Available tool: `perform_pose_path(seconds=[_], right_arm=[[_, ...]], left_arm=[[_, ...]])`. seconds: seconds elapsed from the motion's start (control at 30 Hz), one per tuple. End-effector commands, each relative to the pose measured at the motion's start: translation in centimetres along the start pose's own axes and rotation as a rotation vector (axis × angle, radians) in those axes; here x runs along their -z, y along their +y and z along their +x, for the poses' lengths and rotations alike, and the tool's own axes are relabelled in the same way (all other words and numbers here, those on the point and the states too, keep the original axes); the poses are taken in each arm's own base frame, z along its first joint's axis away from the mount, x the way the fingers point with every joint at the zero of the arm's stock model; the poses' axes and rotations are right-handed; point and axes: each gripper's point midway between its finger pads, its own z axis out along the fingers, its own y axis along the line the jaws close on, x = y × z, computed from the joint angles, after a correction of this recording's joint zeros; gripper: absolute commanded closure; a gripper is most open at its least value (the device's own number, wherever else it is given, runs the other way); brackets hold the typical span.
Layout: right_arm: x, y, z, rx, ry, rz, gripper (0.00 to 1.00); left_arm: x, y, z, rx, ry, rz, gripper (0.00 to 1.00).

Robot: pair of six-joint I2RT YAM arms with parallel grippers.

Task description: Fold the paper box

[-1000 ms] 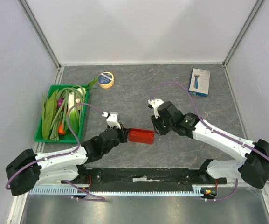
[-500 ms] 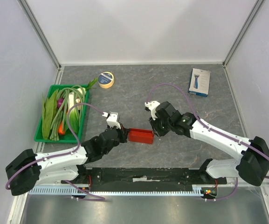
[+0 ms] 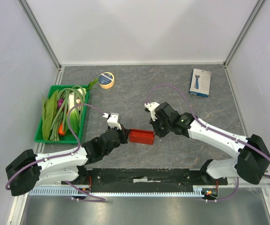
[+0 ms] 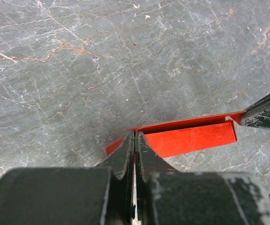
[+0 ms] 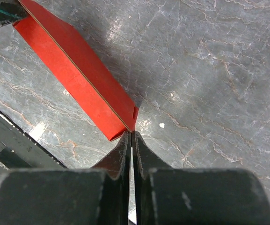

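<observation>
The glossy red paper box [image 3: 141,136], a long shallow trough, spans between the left tool [image 4: 135,139] and right tool [image 5: 131,136], each pinching an end wall.

The desk [image 3: 139,93] is a dark grey slab veined like marble, with pale panels along three sides. A bright red paper box [image 3: 141,136] is held above it close to the near edge, about midway across. Left of the paper box sits a green tray [image 3: 55,141] of vegetables, behind and left of the paper box a roll of yellowish tape [image 3: 106,80] lies flat, and well behind and right of the paper box, near the far corner, a white-and-blue carton [image 3: 200,82] lies flat.
</observation>
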Motion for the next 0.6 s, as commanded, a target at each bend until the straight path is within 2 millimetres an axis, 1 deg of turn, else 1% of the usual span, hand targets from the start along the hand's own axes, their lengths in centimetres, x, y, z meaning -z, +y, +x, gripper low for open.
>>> perform_pose_path(seconds=[0.0, 0.03, 0.07, 0.2, 0.37, 0.47, 0.57], right_arm=[[0.3, 1.2, -1.1, -0.083, -0.02, -0.041, 0.96], [0.2, 1.3, -1.1, -0.101, -0.016, -0.042, 0.99], [0.2, 1.4, -1.1, -0.121, -0.016, -0.042, 1.0], [0.2, 1.8, -1.3, -0.224, -0.004, -0.039, 1.0], [0.2, 1.5, -1.2, -0.323, 0.01, 0.001, 1.0], [-0.1, 1.7, -1.1, -0.396, 0.028, 0.01, 1.0], [-0.8, 1.8, -0.5, -0.468, 0.05, 0.027, 1.0]], left_arm=[[1.1, 3.2, 5.5, -0.106, 0.191, -0.082, 0.98], [1.1, 3.2, 5.5, -0.107, 0.193, -0.083, 0.98], [1.1, 3.1, 5.5, -0.107, 0.193, -0.082, 0.98], [1.1, 3.1, 5.6, -0.11, 0.194, -0.084, 0.98], [1.1, 2.9, 5.8, -0.113, 0.2, -0.081, 0.98], [1.1, 2.7, 5.8, -0.113, 0.199, -0.079, 0.98], [1.1, 2.6, 5.8, -0.114, 0.197, -0.076, 0.98]])
